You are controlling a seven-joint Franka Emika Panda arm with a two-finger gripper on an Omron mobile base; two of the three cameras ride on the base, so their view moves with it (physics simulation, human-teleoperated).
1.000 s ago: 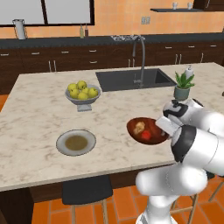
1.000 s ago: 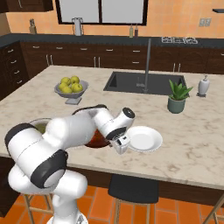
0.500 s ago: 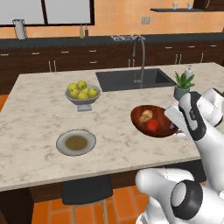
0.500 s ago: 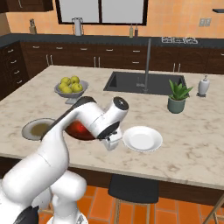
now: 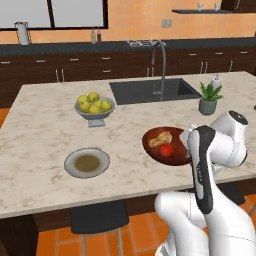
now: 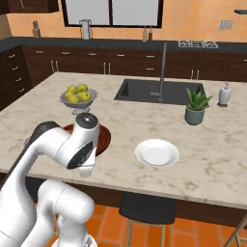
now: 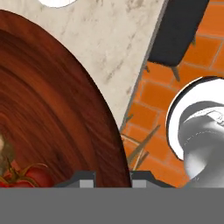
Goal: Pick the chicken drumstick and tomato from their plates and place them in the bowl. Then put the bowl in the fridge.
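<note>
The pincer (image 7: 113, 178) is clamped on the rim of the bowl (image 5: 175, 151), one finger on each side of the dark wooden edge in the hand view. The bowl is held tilted in the air above the worktop (image 5: 45, 175), just in front of the arm's elbow, and it carries the tomato (image 5: 167, 150) with the chicken drumstick (image 5: 160, 137) touching it on the far side. In the hand view the tomato (image 7: 24, 177) lies low in the bowl's hollow. To the left on the worktop, well apart from the bowl, rests the grey plate (image 5: 86, 162) with its brownish centre. The white plate (image 6: 157, 153) lies to the right of the bowl. Farther back stands a footed fruit bowl (image 5: 94, 111) of yellow-green apples, then the sink (image 5: 152, 90) with its tall tap, and a potted plant (image 5: 209, 98) beside it.
</note>
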